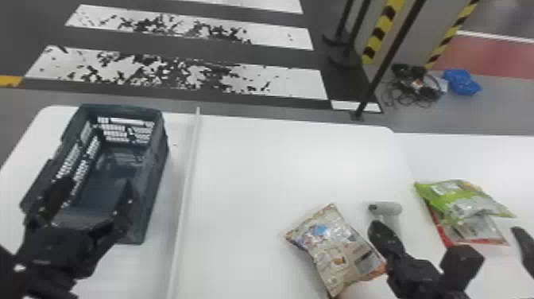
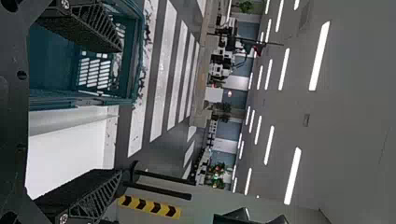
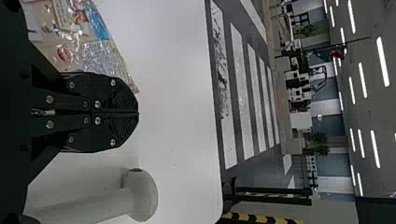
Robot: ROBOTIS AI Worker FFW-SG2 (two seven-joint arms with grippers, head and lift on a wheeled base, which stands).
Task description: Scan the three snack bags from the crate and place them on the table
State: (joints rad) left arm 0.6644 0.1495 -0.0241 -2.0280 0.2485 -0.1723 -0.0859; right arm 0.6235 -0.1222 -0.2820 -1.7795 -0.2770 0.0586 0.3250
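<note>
In the head view, my left gripper [image 1: 97,184] is open above the dark teal crate [image 1: 153,187], with nothing between its fingers. The left wrist view has the left gripper [image 2: 120,110] with its fingers wide apart, the crate [image 2: 84,100] beyond. My right gripper [image 1: 378,230] is between the beige snack bag [image 1: 337,248] and the grey-white scanner [image 1: 391,208]. Seen from its wrist, the right gripper [image 3: 138,113] has its fingers pressed together, with the beige bag [image 3: 77,39] and scanner [image 3: 142,196] on either side. A green bag [image 1: 463,199] partly covers a red-edged bag [image 1: 473,230].
A raised white strip [image 1: 186,191] runs across the white table [image 1: 278,159] between crate and bags. Past the far edge are a thin black pole [image 1: 381,75], tangled cables [image 1: 417,85] and a blue bundle [image 1: 462,81] on the floor.
</note>
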